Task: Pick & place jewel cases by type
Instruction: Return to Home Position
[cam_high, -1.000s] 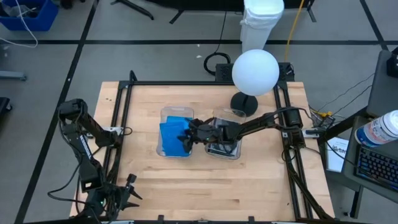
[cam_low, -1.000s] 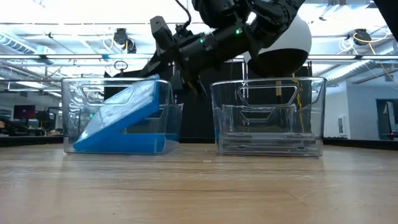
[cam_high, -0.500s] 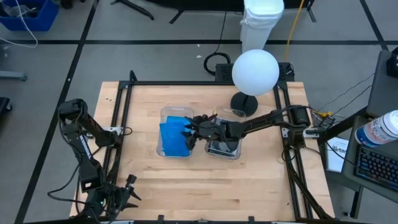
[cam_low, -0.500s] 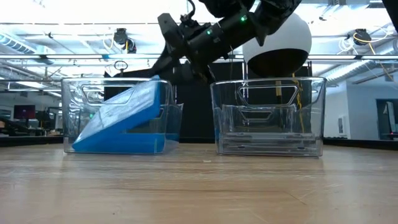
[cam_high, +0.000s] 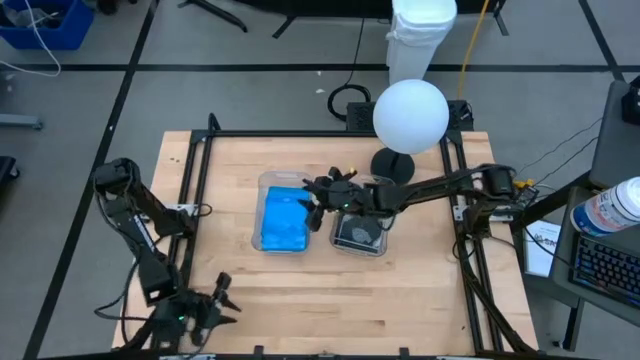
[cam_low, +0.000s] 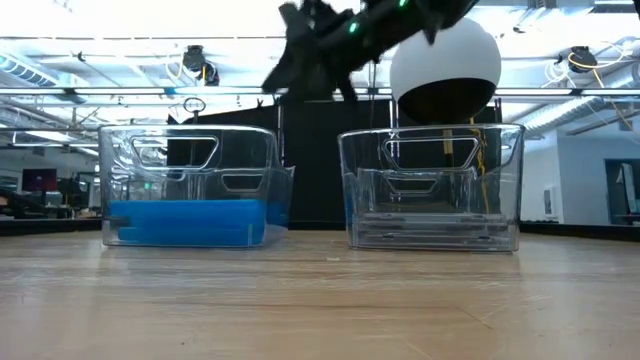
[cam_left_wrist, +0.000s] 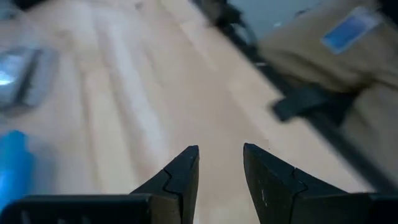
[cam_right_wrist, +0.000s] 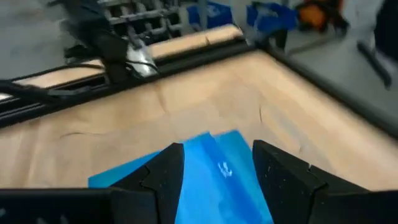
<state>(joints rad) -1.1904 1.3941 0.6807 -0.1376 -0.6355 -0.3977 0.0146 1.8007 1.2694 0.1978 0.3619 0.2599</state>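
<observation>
Blue jewel case (cam_high: 283, 222) fell flat in left bin (cam_high: 270, 177) | right tool (cam_high: 315, 200) lifted, wide, empty | left tool (cam_left_wrist: 219, 149) narrow | lamp (cam_high: 410, 115) behind

Two clear bins (cam_low: 190, 160), one stack of blue jewel cases (cam_high: 283, 222), one dark stack (cam_high: 357, 232) (cases within each uncountable)

Bright blue jewel cases (cam_high: 283, 222) in the clear left bin (cam_low: 130, 170) — dark grey jewel cases (cam_high: 358, 232) in the right bin (cam_low: 500, 190), pale wood-grain table (cam_high: 400, 290).
</observation>
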